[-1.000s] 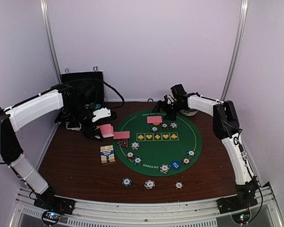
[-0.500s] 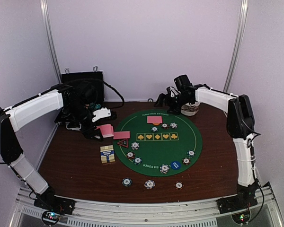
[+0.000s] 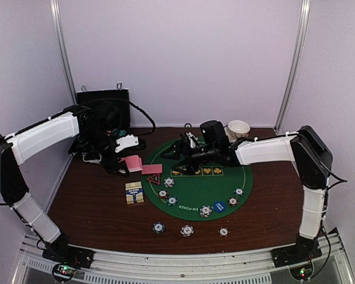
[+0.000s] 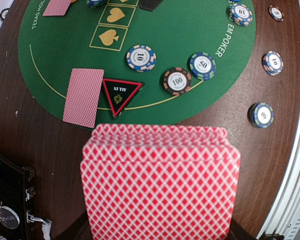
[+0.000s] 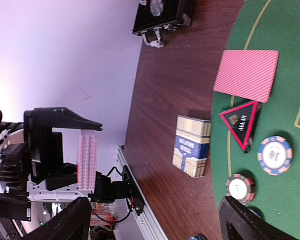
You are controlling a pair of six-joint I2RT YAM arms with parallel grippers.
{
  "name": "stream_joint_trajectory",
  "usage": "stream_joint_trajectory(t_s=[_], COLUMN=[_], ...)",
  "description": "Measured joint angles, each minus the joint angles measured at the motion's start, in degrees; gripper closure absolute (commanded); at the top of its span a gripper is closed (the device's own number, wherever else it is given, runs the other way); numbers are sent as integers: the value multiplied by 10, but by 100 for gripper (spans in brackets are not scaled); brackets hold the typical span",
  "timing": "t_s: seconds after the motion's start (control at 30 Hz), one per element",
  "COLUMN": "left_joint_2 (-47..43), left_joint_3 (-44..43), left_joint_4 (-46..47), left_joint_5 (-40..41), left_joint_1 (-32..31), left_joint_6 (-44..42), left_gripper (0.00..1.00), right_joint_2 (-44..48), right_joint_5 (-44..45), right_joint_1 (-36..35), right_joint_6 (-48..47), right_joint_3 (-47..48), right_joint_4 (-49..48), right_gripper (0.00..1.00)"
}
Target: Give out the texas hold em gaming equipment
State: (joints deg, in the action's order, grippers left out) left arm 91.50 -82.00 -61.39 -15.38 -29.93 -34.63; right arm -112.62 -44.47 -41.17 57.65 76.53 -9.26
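The right arm [image 3: 266,149] lies across the far half of the green mat [image 3: 195,189], blocking it. The black case [image 3: 103,103] and left arm [image 3: 44,136] crowd the far-left corner. Bare worktop [image 3: 272,201] right of the mat is open; 3 chips [image 3: 187,230] line the near edge.

mat [image 4: 190,20] says "em poker"; chips [image 4: 141,58] show 10, 100, 50

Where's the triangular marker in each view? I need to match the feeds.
Top external: marker, left of centre, on the mat's left edge.
Left wrist: marker, left of centre, above the deck.
Right wrist: marker, right of centre.
Shared landmark: lone pink card beside it.
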Motion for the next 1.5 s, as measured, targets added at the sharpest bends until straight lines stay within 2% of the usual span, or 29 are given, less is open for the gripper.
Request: stream_joint_trajectory(t_s=[0.23,0.4,0.83,1.5], left_joint_2=[0,0,0,-1], left_joint_3=[0,0,0,0], left_joint_4=[0,0,0,0], left_joint_5=[-1,-1,-3,-11], left_joint_1=[0,0,0,0], left_joint_6=[1,1,1,3], left_gripper=[100,100,100,100], right_joint_2=[-7,-33,-91,-197], right_joint_5=[-21,-29,-40,-53], right_joint_1=[-46,-65,-91,-115], right_joint_6=[85,113,148,178], right_joint_3=[-5,22,65,208], right_joint_4=[-125,-162,-188,-186], right_gripper=[10,13,17,27])
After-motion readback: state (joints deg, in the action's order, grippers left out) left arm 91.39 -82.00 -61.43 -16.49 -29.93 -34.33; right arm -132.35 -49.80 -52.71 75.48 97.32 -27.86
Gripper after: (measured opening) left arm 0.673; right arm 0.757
